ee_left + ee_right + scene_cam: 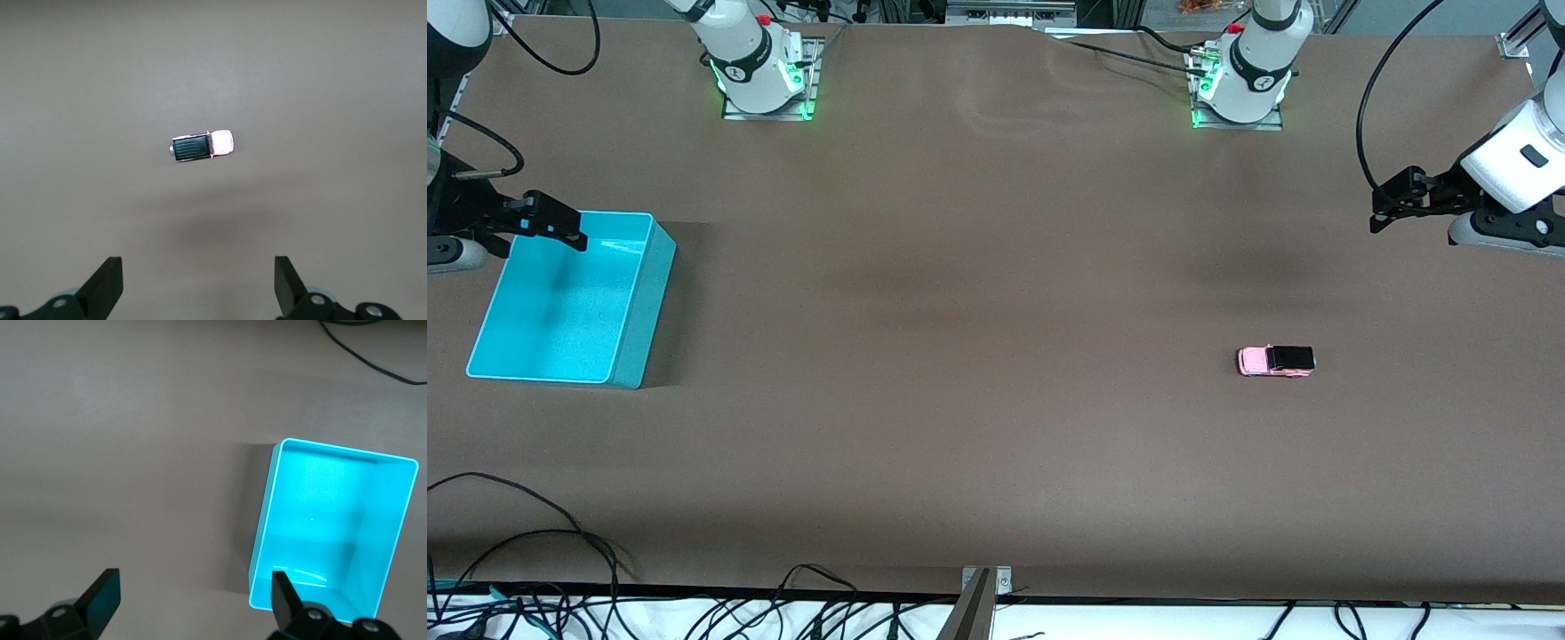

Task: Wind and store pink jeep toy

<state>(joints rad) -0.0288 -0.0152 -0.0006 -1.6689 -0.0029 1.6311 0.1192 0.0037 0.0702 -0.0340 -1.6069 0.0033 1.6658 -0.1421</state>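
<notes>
Pink jeep toy [202, 145] well clear of left fingers [107, 283].

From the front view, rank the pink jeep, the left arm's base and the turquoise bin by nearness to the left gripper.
From the left gripper:
1. Pink jeep toy, on the table toward the left arm's end. The left arm's base is too close to call against it.
2. Turquoise bin, farthest, at the right arm's end.

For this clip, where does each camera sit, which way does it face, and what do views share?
Front view: high across the table, facing both bases; left gripper up at its end, right gripper over the turquoise bin.
Left wrist view: looks down on the pink jeep toy past open fingertips.
Right wrist view: looks down into the bin past open fingertips.
Shared: front and left wrist show the jeep; front and right wrist, the bin.
</notes>
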